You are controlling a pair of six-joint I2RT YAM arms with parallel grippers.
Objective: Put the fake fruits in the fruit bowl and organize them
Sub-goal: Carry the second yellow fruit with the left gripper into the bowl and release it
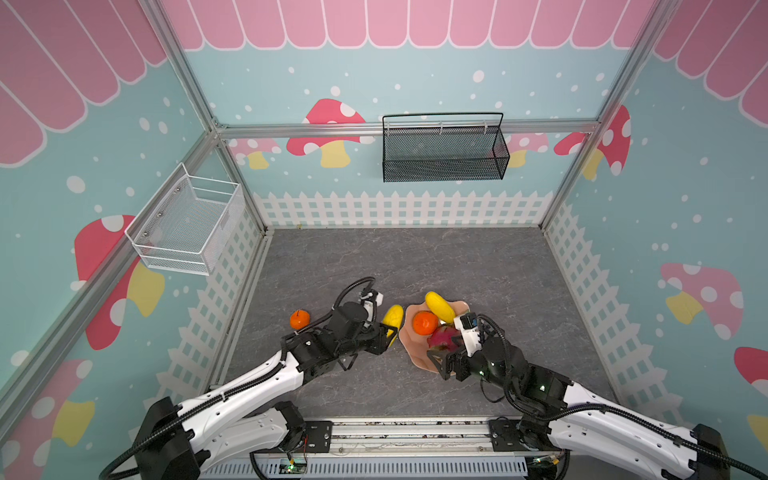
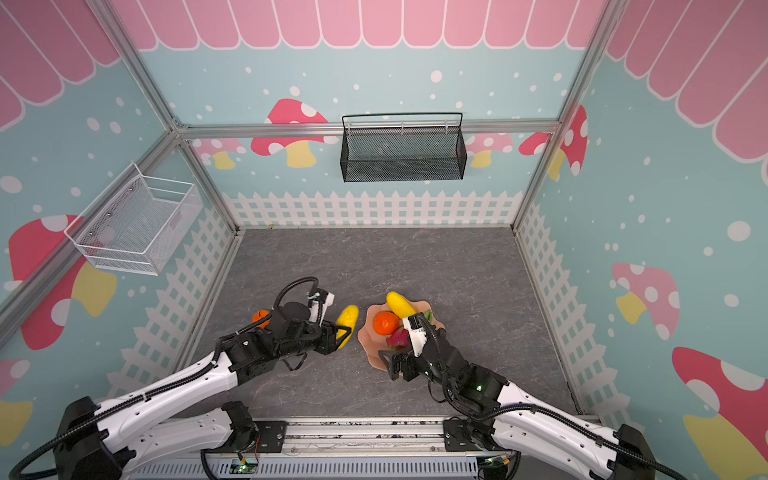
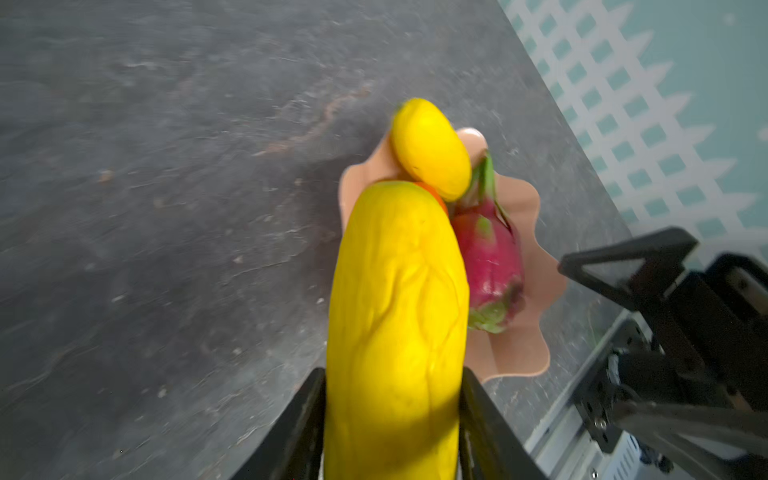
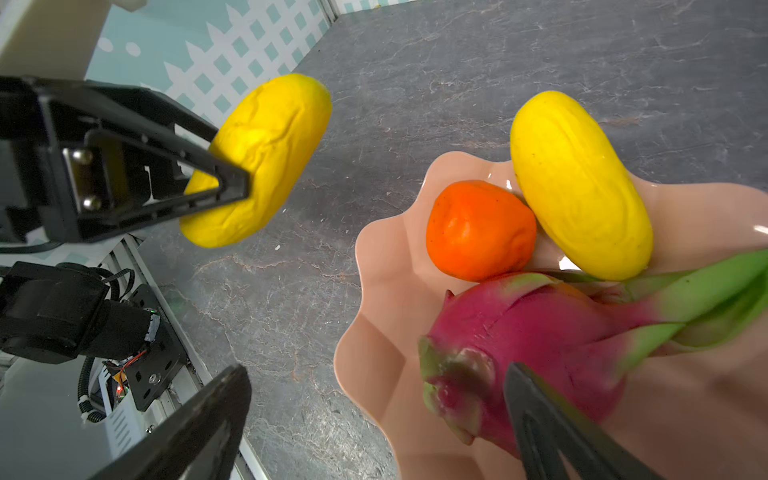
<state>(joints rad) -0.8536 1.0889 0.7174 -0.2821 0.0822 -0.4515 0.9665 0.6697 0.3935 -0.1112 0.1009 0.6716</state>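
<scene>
My left gripper (image 1: 390, 332) is shut on a yellow mango (image 1: 392, 318), gripping its near end, just left of the pink scalloped fruit bowl (image 1: 415, 351). The left wrist view shows both fingers pressed against the mango (image 3: 395, 311). Inside the bowl lie a second mango (image 1: 439, 306), an orange (image 1: 424, 323) and a magenta dragon fruit (image 1: 441, 337). My right gripper (image 4: 376, 374) hangs open over the bowl's near rim, one finger beside the dragon fruit (image 4: 532, 332), holding nothing. Another orange (image 1: 299, 319) sits on the table far left, behind my left arm.
A black mesh basket (image 1: 444, 149) hangs on the back wall. On the left wall is a white wire basket (image 1: 187, 224). A metal rail (image 1: 395, 432) runs along the table's front edge. The two grippers are close together near the bowl.
</scene>
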